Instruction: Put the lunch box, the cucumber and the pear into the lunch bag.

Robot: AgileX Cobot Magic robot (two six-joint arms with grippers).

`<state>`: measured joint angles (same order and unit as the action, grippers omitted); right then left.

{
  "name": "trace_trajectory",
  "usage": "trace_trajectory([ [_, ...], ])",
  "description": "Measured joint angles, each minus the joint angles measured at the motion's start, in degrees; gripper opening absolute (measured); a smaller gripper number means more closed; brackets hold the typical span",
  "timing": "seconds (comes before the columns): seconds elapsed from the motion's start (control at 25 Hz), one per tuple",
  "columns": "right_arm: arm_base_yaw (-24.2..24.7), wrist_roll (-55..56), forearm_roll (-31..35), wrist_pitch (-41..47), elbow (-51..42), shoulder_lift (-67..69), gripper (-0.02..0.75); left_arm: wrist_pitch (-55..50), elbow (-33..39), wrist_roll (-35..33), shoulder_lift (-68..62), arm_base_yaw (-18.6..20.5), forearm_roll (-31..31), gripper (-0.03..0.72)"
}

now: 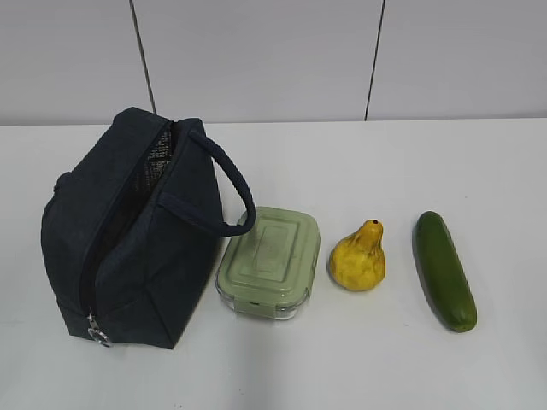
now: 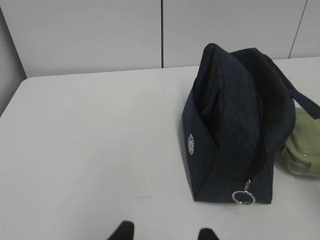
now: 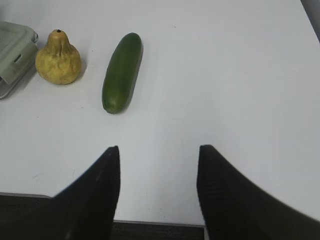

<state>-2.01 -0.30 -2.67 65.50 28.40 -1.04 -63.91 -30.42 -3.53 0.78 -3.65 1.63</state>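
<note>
While nothing has gone into the lunch bag (image 1: 137, 235) yet, I judge the cucumber (image 3: 121, 72) to be my first reach, and it belongs to my right gripper (image 3: 159, 165). Its fingers (image 3: 102, 175) stand spread apart over bare table (image 3: 240, 75), pinching nothing. The cucumber lies ahead of them and off to the left, its long axis running away from me with a slight lean to the right. Jaws set as they are would straddle its width, so I expect to slide left and forward more than to turn the wrist. The pear (image 3: 58, 51) sits just beside it on the left, the lunch box (image 1: 268, 262) beyond that, touching the bag's handle. My left gripper (image 2: 162, 232) shows only two parted fingertips, empty, nearer the bag's zipper ring (image 2: 243, 197).
</note>
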Motion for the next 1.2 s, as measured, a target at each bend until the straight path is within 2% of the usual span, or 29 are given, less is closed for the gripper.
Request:
trace_trajectory([
  [1.2,0.0,0.0,0.0,0.0,0.0,0.0,0.390,0.0,0.0,0.0,0.0,0.0,0.0,0.242],
])
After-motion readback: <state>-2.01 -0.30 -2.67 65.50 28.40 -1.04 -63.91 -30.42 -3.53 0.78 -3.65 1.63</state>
